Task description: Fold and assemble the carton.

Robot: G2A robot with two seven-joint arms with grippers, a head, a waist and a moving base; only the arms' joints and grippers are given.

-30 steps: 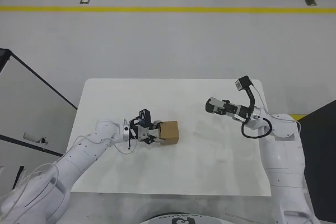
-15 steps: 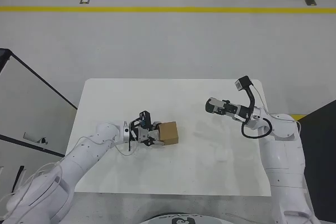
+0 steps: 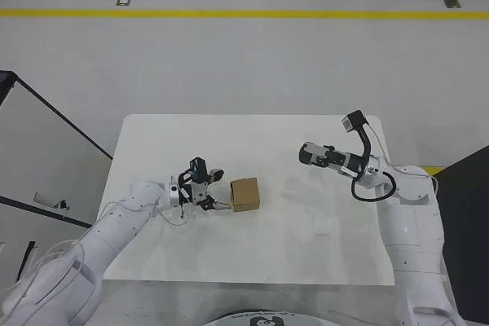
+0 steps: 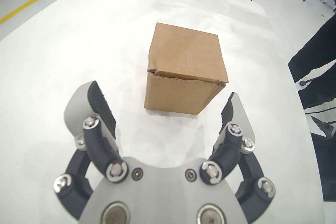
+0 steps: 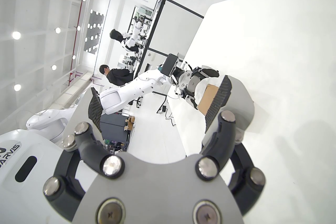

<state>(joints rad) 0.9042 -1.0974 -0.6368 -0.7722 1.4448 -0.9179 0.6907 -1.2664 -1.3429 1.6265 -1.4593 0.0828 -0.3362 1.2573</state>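
A small brown carton (image 3: 245,194) stands as a closed cube near the middle of the white table (image 3: 310,147). In the left wrist view the carton (image 4: 183,70) has its flaps folded shut, with a slightly ragged seam along one top edge. My left gripper (image 3: 213,190) (image 4: 168,101) is open just to the carton's left, a short gap away, holding nothing. My right gripper (image 3: 305,153) (image 5: 160,99) hovers open and empty over the table's right part, well away from the carton. Past its fingers the right wrist view catches a sliver of the carton (image 5: 206,97).
A black-framed panel (image 3: 33,147) stands off the table's left side. A dark partition (image 3: 481,212) stands at the right. The table surface around the carton is bare white.
My left gripper has let go of the carton and drawn back to the left, leaving a gap. The carton stays in place. The right arm has not moved.
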